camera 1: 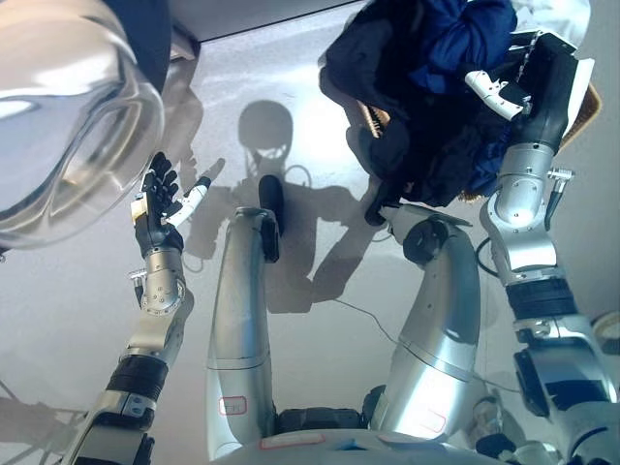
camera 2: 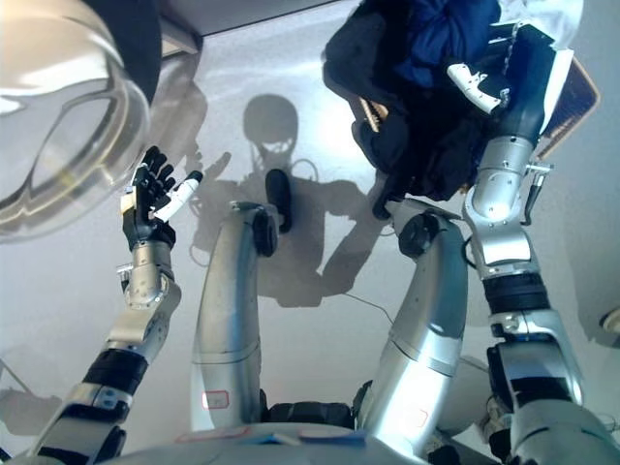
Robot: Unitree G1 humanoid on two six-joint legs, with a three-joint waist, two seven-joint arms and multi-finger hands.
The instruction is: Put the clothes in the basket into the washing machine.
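Grey floor [camera 1: 87, 310], R hand [camera 1: 504, 92] amid clothes [camera 1: 436, 87]

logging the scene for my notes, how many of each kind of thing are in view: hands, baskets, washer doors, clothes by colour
robot hands: 2, left hand open, right hand at the clothes
baskets: 1, wicker basket, mostly hidden
washer doors: 1, glass door, swung open
bright blue clothes: 1 bundle
dark clothes: 1 heap, single pieces cannot be told apart
white clothes: 1 piece
total: 7

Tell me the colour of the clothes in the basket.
Dark navy, brighter blue and white clothes; clearest in the left eye view.
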